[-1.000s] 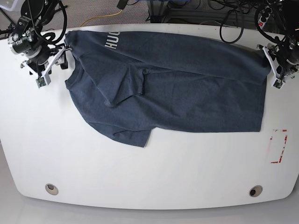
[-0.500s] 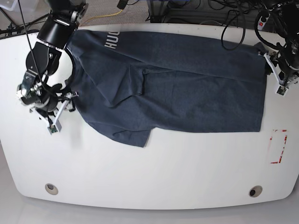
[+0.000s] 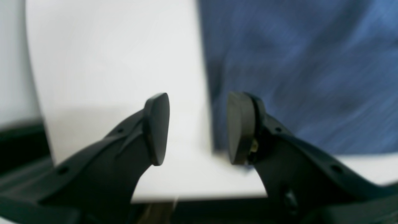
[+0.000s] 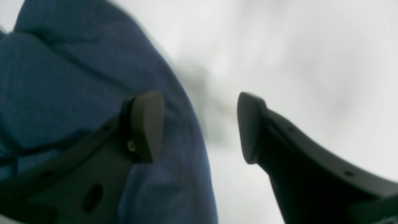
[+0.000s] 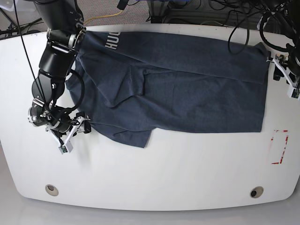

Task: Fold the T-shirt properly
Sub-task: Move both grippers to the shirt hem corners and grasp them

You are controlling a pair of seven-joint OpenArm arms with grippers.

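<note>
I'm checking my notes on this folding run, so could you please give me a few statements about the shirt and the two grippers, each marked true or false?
1. The T-shirt lies spread on the white table. True.
2. The right gripper is shut on the shirt. False: its jaws are open, one finger over the cloth, one over bare table.
3. The left gripper is open beside the shirt's edge. True.
4. The white lettering is fully readable. False: only a few letters show.
5. A red-and-white marking sits under the shirt. False: it lies apart, on bare table.
</note>
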